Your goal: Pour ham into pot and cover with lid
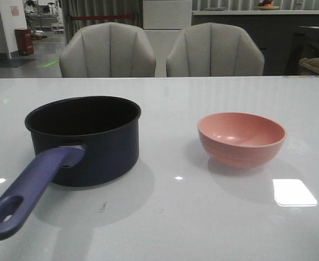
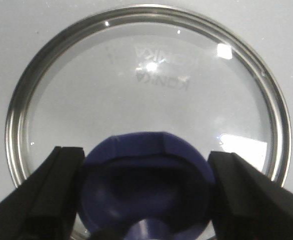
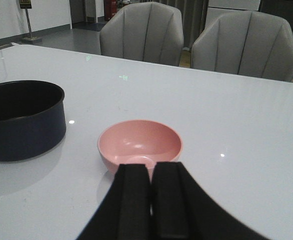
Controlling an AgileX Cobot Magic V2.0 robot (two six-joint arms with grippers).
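A dark navy saucepan [image 1: 89,142] is seen standing upright on the left part of the white glossy table [image 1: 170,217] in the front view, its black interior turned upward and its long purple-blue handle [image 1: 31,190], pierced by an oval hole near the end, pointed toward the camera and to the left. A salmon-pink bowl [image 1: 241,138] is set upright to the right of the saucepan, well apart from it; no ham can be made out inside it from any view. At the far left edge of the front view a thin curved sliver of steel rim is visible, lying flat on the table. In the left wrist view the glass lid [image 2: 151,90] is shown lying flat, its steel rim complete and its dark blue notched knob [image 2: 146,185] placed between the fingers of the left gripper [image 2: 145,190], which are spread wide on either side of the knob, just beside it; contact cannot be judged. In the right wrist view the right gripper [image 3: 151,200] is held above the table just short of the bowl, its two black fingers [image 3: 134,200] pressed together with nothing between them. Two grey upholstered chairs [image 1: 108,51] are seen behind the table
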